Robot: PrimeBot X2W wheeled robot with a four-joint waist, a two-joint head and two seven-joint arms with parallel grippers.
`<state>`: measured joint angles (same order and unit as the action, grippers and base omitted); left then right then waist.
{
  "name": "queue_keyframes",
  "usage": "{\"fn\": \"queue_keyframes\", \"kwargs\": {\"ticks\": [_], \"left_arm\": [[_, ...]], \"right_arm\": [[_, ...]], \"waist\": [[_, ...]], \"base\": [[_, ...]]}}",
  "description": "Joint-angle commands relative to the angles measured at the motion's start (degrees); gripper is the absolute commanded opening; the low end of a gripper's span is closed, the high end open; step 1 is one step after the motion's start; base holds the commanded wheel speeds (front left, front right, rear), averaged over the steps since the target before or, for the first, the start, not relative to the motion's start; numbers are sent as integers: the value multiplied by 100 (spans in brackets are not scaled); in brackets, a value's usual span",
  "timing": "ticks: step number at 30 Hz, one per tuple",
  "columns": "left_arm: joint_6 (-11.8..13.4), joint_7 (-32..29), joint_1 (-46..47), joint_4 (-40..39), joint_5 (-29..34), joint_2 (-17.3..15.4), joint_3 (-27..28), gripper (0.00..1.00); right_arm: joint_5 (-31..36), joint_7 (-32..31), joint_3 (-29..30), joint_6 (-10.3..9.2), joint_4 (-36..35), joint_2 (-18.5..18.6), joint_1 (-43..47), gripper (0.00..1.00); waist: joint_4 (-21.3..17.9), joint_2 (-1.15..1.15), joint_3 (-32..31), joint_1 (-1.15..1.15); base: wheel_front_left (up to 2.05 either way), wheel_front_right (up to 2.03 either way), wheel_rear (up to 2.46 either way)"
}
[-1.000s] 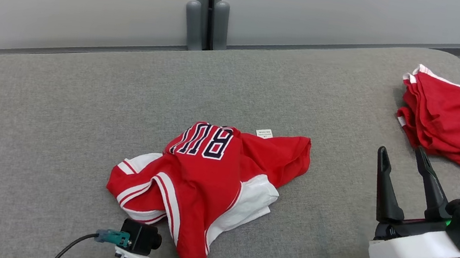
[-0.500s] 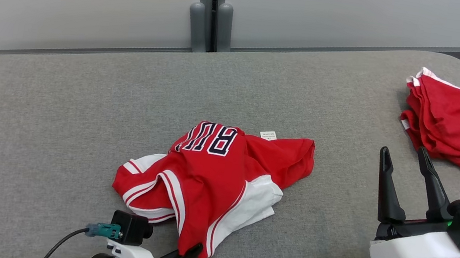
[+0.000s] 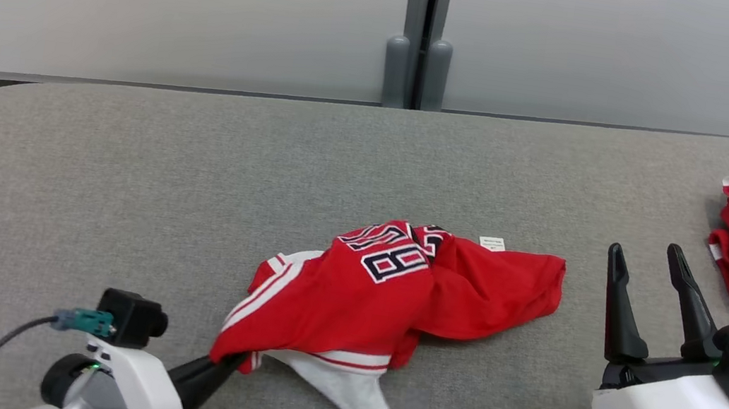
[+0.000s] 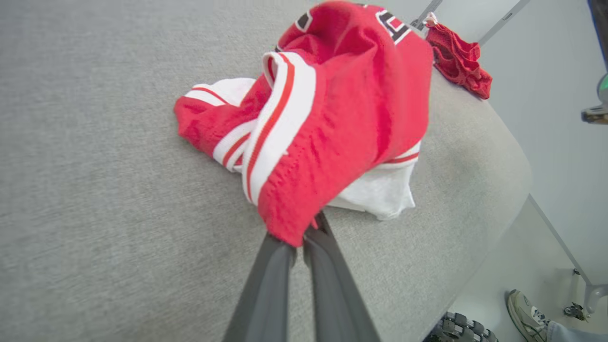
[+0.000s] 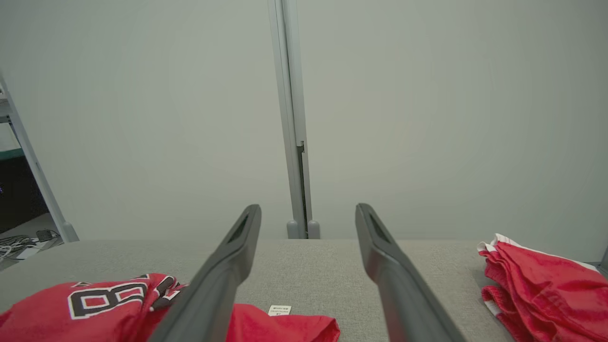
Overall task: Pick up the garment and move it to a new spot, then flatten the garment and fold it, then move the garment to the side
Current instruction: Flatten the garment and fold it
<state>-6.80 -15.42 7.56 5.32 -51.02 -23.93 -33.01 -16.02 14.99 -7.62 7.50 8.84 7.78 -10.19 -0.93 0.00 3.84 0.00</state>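
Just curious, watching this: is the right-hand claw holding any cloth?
No, the right gripper is open, with nothing held in it.

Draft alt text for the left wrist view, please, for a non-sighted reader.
The left gripper pinches the edge of a crumpled red-and-white jersey between its dark fingers on a grey table. A second red garment lies near the table's far end.
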Motion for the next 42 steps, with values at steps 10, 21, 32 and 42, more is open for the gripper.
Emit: {"fn": "queue_keyframes", "kwargs": {"ticks": [10, 21, 32, 42], "left_arm": [[260, -1111, -6, -287, -806, -1257, 694, 0], [421, -1149, 182, 926, -1163, -1504, 1178, 0], [270, -226, 331, 1519, -493, -1300, 961, 100], [1193, 1494, -238, 131, 467, -1109, 1183, 100]], "right_arm": [[-25, 28, -8, -1, 50, 110, -9, 100], [-43, 28, -56, -1, 130, 164, -38, 100], [-76, 28, -174, -1, 265, 128, 78, 100], [-115, 28, -194, -1, 231, 85, 236, 100]], "waist": [[263, 0, -15, 0], [140, 0, 56, 0], [210, 0, -210, 0], [311, 0, -360, 0]], "base": [[0, 0, 0], [0, 0, 0], [0, 0, 0], [0, 0, 0]]}}
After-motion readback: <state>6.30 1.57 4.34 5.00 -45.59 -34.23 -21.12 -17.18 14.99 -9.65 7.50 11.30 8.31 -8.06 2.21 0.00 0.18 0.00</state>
